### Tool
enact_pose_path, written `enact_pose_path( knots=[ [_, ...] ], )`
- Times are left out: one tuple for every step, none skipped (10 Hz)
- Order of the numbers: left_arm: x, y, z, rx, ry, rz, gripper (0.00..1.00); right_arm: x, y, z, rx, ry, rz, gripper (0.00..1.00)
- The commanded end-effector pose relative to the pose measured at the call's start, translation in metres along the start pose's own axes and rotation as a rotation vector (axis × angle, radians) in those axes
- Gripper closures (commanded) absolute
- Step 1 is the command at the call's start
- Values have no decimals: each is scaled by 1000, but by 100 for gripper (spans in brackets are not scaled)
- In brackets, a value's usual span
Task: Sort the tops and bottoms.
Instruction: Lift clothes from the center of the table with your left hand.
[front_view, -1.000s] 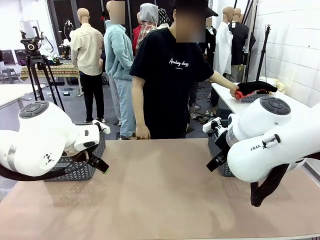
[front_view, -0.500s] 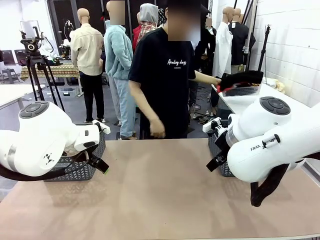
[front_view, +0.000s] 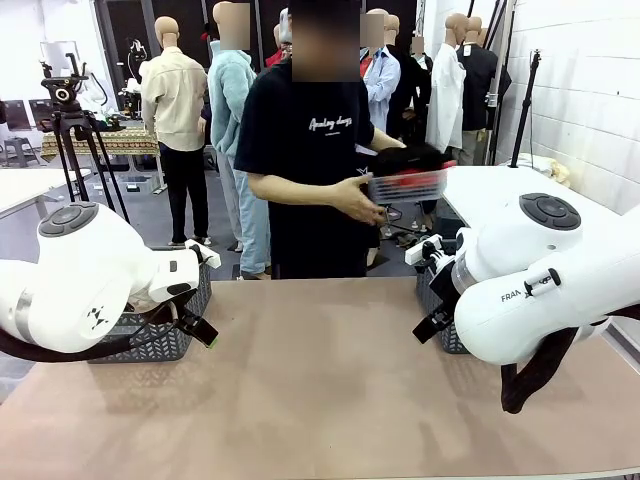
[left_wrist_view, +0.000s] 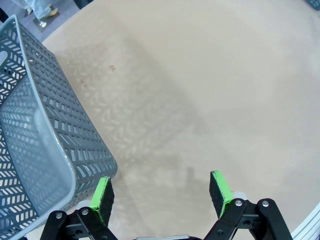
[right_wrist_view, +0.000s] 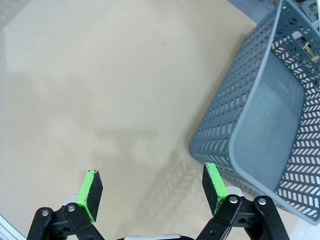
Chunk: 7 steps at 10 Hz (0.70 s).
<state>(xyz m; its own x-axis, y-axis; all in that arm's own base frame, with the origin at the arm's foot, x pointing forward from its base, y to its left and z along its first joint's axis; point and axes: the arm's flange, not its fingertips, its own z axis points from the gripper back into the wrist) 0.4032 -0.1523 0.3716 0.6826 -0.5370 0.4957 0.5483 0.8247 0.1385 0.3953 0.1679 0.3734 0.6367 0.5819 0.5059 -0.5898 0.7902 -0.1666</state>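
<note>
At the far side, a person holds a small grey basket (front_view: 408, 187) in both hands above the table's far edge. A black garment (front_view: 405, 158) is heaped in it, and a strip of bright red cloth (front_view: 425, 177) shows at its rim. My left gripper (front_view: 203, 332) hangs open low over the table, beside the left grey basket (front_view: 160, 340). In the left wrist view the left gripper (left_wrist_view: 162, 192) stands open over bare tabletop. My right gripper (front_view: 427, 327) is also open, beside the right grey basket (front_view: 440, 300). Nothing lies between the right gripper's (right_wrist_view: 152, 185) green pads.
The left basket (left_wrist_view: 40, 145) and the right basket (right_wrist_view: 272, 125) both look hollow inside. The tan tabletop (front_view: 320, 390) stretches between the arms. A white side table (front_view: 490, 195) stands at the back right, and a tripod (front_view: 75, 130) at the back left.
The person lifted the basket of clothes off the white side table and swung it left, in front of the body. Neither arm has moved.
</note>
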Motion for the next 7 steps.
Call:
enact_pose_path(
  knots=[
    [0, 1, 0, 1, 0, 2, 0, 0, 0, 0, 0, 0, -2, 0],
    [0, 1, 0, 1, 0, 2, 0, 0, 0, 0, 0, 0, -2, 0],
    [0, 1, 0, 1, 0, 2, 0, 0, 0, 0, 0, 0, -2, 0],
    [0, 1, 0, 1, 0, 2, 0, 0, 0, 0, 0, 0, -2, 0],
    [0, 1, 0, 1, 0, 2, 0, 0, 0, 0, 0, 0, -2, 0],
    [0, 1, 0, 1, 0, 2, 0, 0, 0, 0, 0, 0, -2, 0],
    [0, 0, 0, 0, 0, 0, 0, 0, 0, 0, 0, 0, 0, 0]
  ],
)
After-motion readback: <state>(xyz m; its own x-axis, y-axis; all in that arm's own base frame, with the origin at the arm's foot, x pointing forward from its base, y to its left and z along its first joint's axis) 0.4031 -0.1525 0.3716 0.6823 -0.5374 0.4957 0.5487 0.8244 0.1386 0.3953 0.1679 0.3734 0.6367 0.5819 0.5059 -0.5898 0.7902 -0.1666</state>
